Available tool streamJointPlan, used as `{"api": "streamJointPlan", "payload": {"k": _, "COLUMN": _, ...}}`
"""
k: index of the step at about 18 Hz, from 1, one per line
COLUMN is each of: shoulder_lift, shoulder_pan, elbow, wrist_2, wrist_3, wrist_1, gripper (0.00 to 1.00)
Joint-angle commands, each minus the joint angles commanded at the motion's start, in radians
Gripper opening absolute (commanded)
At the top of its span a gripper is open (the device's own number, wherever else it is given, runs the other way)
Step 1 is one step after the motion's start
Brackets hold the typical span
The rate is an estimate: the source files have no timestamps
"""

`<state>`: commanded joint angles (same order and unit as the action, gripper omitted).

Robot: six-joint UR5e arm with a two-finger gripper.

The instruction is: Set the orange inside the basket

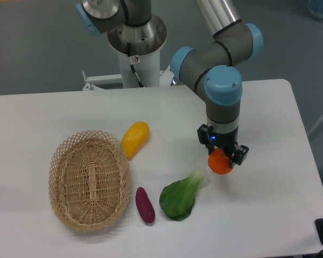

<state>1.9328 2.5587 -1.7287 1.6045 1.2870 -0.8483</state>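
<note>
The orange (220, 163) is a small round bright-orange fruit right of the table's middle, directly under my gripper (223, 157). The gripper points straight down and its fingers sit around the upper part of the orange; it looks shut on it. I cannot tell whether the orange touches the table or hangs above it. The basket (90, 180) is an oval tan wicker one with a lattice rim, at the left of the table, far from the gripper. Its inside holds nothing.
An elongated yellow-orange fruit (135, 137) lies just right of the basket's far rim. A purple sweet potato (145, 205) and a green leafy vegetable (182, 197) lie between basket and orange. The arm's base column (137, 51) stands at the table's back.
</note>
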Motion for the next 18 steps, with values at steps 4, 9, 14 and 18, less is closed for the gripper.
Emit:
{"api": "streamJointPlan", "payload": {"k": 4, "shoulder_lift": -0.002, "shoulder_pan": -0.026, "elbow": -0.009, "wrist_2": -0.011, "wrist_3": -0.005, "wrist_1": 0.008, "gripper": 0.55}}
{"api": "streamJointPlan", "payload": {"k": 9, "shoulder_lift": 0.000, "shoulder_pan": -0.087, "elbow": -0.003, "wrist_2": -0.011, "wrist_3": -0.098, "wrist_1": 0.012, "gripper": 0.55}}
{"api": "streamJointPlan", "payload": {"k": 14, "shoulder_lift": 0.003, "shoulder_pan": -0.190, "elbow": 0.015, "wrist_2": -0.011, "wrist_3": -0.265, "wrist_1": 0.015, "gripper": 0.55}}
{"api": "streamJointPlan", "payload": {"k": 18, "shoulder_lift": 0.018, "shoulder_pan": -0.268, "elbow": 0.032, "wrist_2": -0.011, "wrist_3": -0.366, "wrist_1": 0.017, "gripper": 0.55}}
